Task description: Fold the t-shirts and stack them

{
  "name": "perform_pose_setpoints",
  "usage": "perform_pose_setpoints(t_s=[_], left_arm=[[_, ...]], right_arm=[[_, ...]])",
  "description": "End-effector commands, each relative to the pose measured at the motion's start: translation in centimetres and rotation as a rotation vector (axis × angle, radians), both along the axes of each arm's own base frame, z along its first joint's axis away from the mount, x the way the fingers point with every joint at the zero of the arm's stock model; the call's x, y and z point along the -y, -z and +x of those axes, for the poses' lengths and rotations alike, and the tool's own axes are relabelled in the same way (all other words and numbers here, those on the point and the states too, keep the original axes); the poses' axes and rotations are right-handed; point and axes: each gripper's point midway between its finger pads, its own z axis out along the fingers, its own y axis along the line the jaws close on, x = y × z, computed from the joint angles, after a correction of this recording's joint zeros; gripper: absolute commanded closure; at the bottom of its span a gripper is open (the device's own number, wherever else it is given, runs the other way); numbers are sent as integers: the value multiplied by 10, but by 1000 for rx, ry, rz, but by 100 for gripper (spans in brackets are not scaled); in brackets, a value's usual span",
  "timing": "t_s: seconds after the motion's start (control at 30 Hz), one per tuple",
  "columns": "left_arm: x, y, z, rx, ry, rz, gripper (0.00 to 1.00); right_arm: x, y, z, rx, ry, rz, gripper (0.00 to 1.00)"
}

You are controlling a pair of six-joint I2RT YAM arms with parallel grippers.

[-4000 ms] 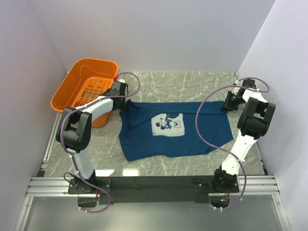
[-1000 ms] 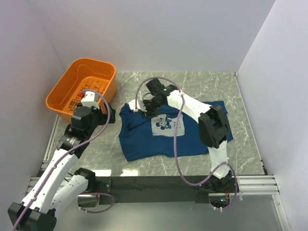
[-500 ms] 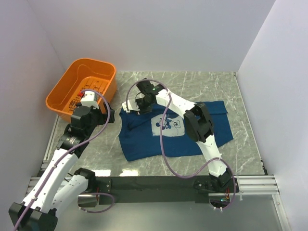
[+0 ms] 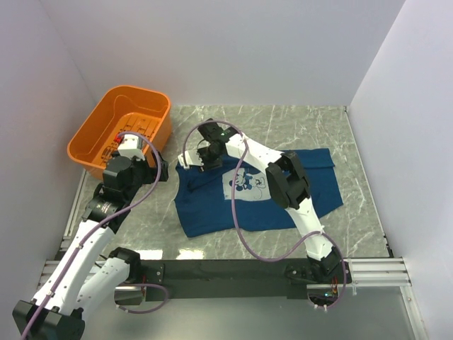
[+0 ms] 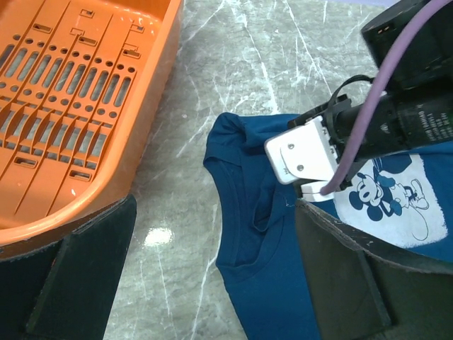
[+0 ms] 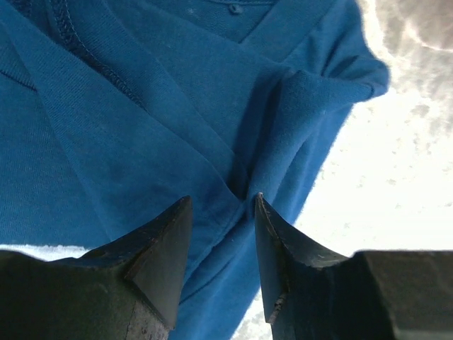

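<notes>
Overhead, I see the navy t-shirt (image 4: 212,205) spread flat on the marble tabletop (image 4: 297,124), right of the orange basket (image 4: 90,136), with the right end effector (image 4: 205,160) at its collar end. Only the right wrist view shows its fingers (image 6: 159,255) narrowly apart, straddling a fabric ridge. The left wrist view shows the left end effector (image 5: 212,283) spread wide beside the basket, holding nothing, and the mouse print (image 5: 386,195) in detail.
</notes>
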Motion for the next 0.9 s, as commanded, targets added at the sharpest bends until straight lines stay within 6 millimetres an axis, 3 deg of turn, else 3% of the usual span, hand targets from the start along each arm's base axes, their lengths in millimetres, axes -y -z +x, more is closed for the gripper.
perform_pose_setpoints(t_s=[0.0, 0.3, 0.6, 0.8, 0.87], left_arm=[[1, -14, 2, 49, 13, -12, 1], [2, -12, 2, 46, 14, -12, 2], [2, -12, 2, 43, 14, -11, 2], [2, -11, 2, 42, 16, -11, 2], [2, -10, 3, 37, 13, -9, 2]], right_arm=[[-9, -7, 8, 30, 6, 18, 53], [-10, -2, 9, 22, 20, 18, 66], [-12, -42, 2, 33, 36, 92, 90], [-8, -69, -11, 22, 58, 142, 98], [-4, -68, -19, 4, 59, 145, 99]])
